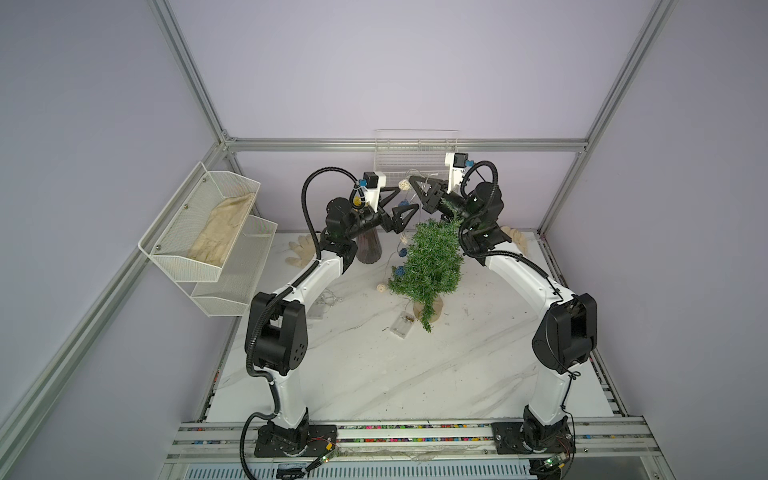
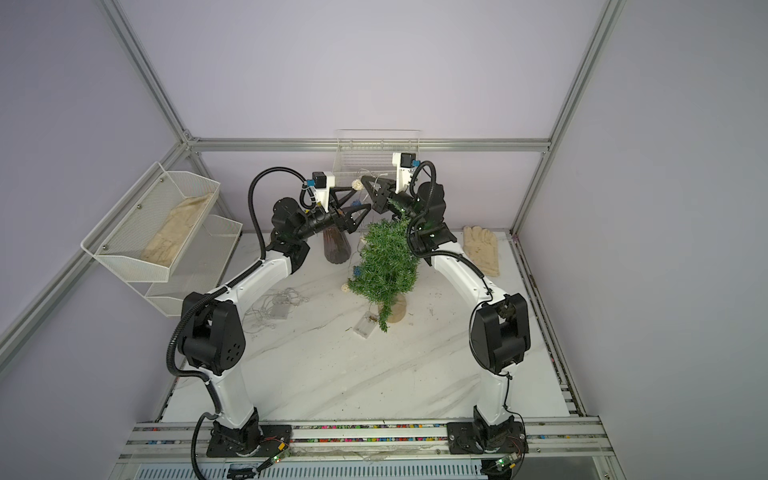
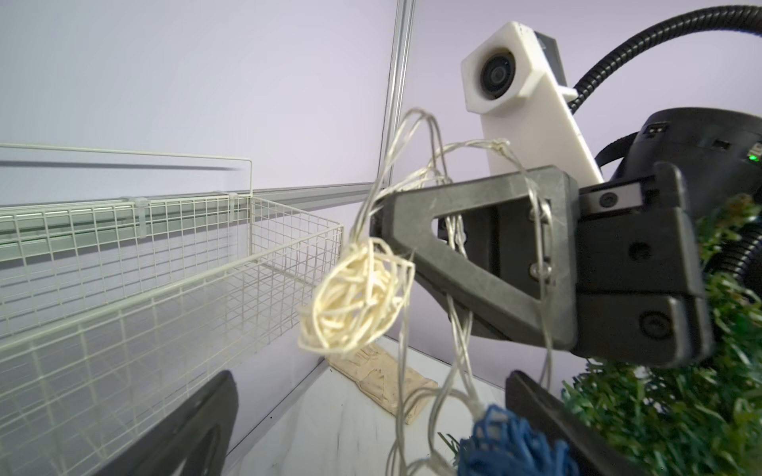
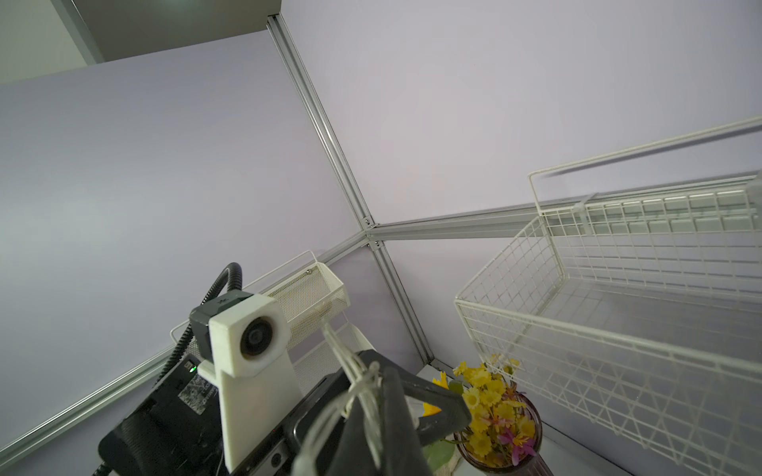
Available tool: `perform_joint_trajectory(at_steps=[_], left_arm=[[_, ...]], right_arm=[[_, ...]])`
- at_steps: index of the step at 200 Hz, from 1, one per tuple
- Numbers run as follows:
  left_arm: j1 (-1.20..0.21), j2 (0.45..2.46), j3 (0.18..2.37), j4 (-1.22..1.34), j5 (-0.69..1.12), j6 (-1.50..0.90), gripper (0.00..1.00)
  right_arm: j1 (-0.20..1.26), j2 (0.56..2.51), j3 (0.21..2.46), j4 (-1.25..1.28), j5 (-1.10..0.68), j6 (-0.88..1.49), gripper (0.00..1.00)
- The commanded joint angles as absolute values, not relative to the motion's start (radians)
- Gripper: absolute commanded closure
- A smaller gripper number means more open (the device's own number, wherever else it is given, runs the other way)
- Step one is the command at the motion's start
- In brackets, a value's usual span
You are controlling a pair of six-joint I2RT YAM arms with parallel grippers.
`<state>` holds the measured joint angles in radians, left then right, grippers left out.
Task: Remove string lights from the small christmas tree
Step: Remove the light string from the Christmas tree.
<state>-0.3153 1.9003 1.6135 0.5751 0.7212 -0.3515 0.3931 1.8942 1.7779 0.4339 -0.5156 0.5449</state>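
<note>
L gripper (image 1: 407, 198): fingers spread wide, nothing clamped. A blue ball of the string lights (image 3: 354, 301) hangs between them, and a cream ball sits just beside the far finger's tip.

R gripper (image 1: 413, 180): fingers closed tight on the pale wire. Strands loop over one finger in the left wrist view.

Both grippers are high above the surface (image 1: 415, 374) at far centre, tips nearly meeting, in front of the wire basket (image 1: 415, 160) on the far wall.

From there the wire drops along the left side of the small xmas tree (image 1: 432, 262). Blue balls and a cream ball hang at its left edge. The clear battery box (image 1: 402, 327) lies on the surface just near-left of the tan base. The tree stands on the surface at centre, bent tip up by the R gripper's body; touching or not, can't tell.

A dark vase (image 1: 369, 249) w/ yellow flowers stands left of the tree, under the L arm. Left glove (image 1: 300, 249) lies at far left, right glove (image 2: 482, 249) at far right.
</note>
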Motion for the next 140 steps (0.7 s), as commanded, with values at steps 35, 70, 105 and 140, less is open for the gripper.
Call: perform_joint_trajectory(at_steps=[35, 70, 105, 140], left_arm=[[-0.337, 1.929, 1.743, 0.579, 0.754, -0.352, 0.0], [-0.339, 1.934, 1.753, 0.574, 0.762, -0.345, 0.16], [-0.339, 1.94, 1.75, 0.598, 0.738, -0.36, 0.6], [-0.337, 1.927, 1.732, 0.583, 0.678, -0.364, 1.0]], right_arm=[[0.406, 1.916, 1.807, 0.419, -0.527, 0.541, 1.0], [0.406, 1.917, 1.812, 0.416, -0.526, 0.541, 1.0], [0.407, 1.919, 1.81, 0.417, -0.527, 0.541, 1.0], [0.408, 1.916, 1.811, 0.409, -0.522, 0.536, 1.0]])
